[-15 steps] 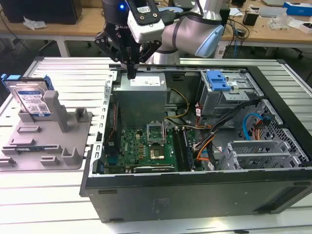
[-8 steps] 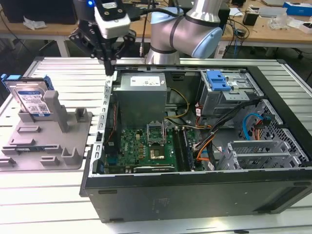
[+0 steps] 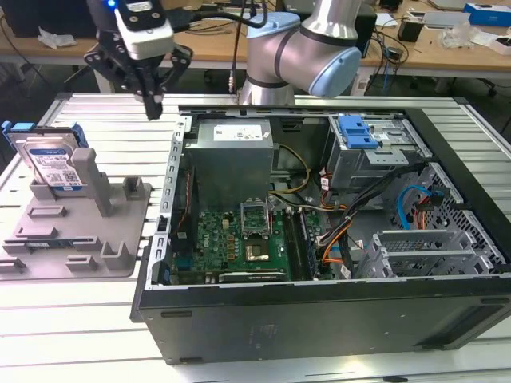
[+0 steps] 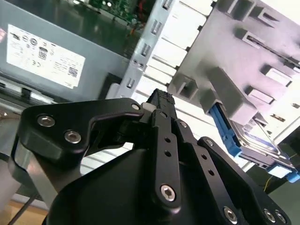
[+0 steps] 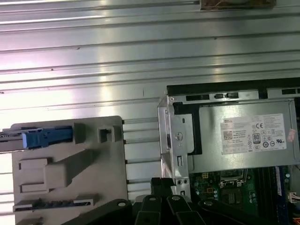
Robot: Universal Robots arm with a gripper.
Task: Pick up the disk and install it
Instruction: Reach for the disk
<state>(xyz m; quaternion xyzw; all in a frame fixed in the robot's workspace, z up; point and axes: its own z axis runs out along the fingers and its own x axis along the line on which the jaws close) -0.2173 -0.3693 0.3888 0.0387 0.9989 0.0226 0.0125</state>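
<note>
End effector (image 3: 150,112) hovers clenched and empty over the desk (image 3: 80,112), beside the open computer case (image 3: 319,311). The disk (image 3: 54,163) leans upright in its grey stand (image 3: 88,247). My worry: a skewed pinch on the blue bracket (image 4: 224,129) could topple it.

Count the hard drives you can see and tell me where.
1. The disk stands in the grey fixture on the exterior view's left, outside the computer case. More may be hidden in the case's drive cages.
</note>
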